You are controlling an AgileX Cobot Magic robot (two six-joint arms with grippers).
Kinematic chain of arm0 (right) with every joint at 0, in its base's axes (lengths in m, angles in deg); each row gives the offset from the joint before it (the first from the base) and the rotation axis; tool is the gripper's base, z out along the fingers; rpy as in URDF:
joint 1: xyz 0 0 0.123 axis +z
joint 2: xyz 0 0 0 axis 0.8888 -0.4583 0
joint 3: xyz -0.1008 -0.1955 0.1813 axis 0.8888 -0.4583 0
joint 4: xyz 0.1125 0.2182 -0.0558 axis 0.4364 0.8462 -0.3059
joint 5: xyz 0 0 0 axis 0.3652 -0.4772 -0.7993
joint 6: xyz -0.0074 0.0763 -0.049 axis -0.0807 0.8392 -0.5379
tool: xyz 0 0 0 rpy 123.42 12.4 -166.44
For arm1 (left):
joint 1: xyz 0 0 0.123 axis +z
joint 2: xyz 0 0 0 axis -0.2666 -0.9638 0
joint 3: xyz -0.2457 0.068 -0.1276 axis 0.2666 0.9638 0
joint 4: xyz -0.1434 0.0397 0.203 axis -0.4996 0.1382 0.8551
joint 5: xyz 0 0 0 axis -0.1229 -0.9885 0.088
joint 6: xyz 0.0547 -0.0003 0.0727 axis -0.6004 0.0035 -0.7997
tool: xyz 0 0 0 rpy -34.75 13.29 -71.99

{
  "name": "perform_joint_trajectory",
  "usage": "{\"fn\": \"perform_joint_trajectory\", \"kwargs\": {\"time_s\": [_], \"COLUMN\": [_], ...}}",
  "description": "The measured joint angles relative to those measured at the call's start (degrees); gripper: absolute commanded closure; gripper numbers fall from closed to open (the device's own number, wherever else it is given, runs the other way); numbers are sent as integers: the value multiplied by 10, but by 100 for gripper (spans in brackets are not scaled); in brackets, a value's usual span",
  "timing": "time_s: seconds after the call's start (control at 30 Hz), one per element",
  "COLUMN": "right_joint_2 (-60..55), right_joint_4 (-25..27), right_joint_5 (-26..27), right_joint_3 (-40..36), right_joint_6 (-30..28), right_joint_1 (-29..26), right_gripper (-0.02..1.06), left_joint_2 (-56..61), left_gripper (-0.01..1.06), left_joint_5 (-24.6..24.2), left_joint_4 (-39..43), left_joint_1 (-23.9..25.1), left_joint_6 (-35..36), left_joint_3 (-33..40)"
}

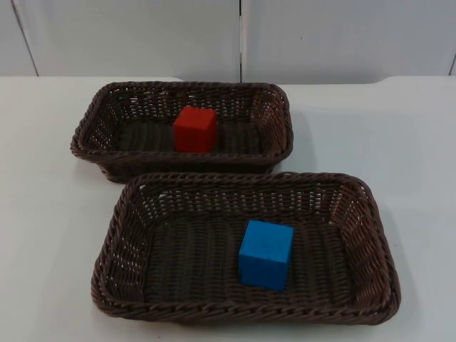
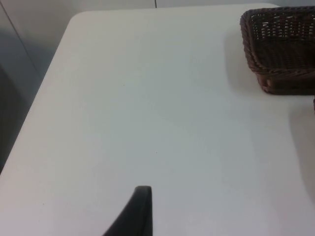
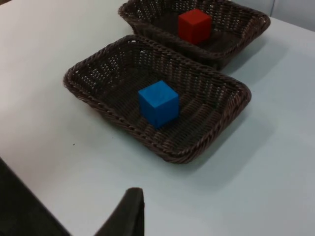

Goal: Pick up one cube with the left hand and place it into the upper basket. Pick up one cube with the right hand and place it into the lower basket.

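Cubes lie in baskets: red cube upper basket, blue cube lower basket; gripper states unreadable.

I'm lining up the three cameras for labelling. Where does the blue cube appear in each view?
Top view: the blue cube lies inside the lower basket, right of its middle.
Left wrist view: no blue cube here; a corner of a brown basket on the white table.
Right wrist view: the blue cube sits in the nearer basket.
Shared landmark: the red cube in the upper basket, seen from the top and the right wrist.
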Motion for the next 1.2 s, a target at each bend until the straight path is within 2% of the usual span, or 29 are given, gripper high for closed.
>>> {"fn": "perform_joint_trajectory", "kwargs": {"time_s": [0.1,0.3,0.7,0.83,1.2], "right_joint_2": [0,0,0,0,0], "right_joint_4": [0,0,0,0,0], "right_joint_5": [0,0,0,0,0], "right_joint_3": [0,0,0,0,0], "right_joint_6": [0,0,0,0,0], "right_joint_1": [-24,-114,-223,-278,-367], "right_gripper": [-1,-1,-1,-1,-1], "left_joint_2": [0,0,0,0,0], "left_gripper": [6,6,6,6,6], "left_joint_5": [0,0,0,0,0], "left_joint_4": [0,0,0,0,1], "left_joint_1": [0,0,0,0,0], "left_joint_6": [0,0,0,0,0], "left_joint_3": [0,0,0,0,0]}}
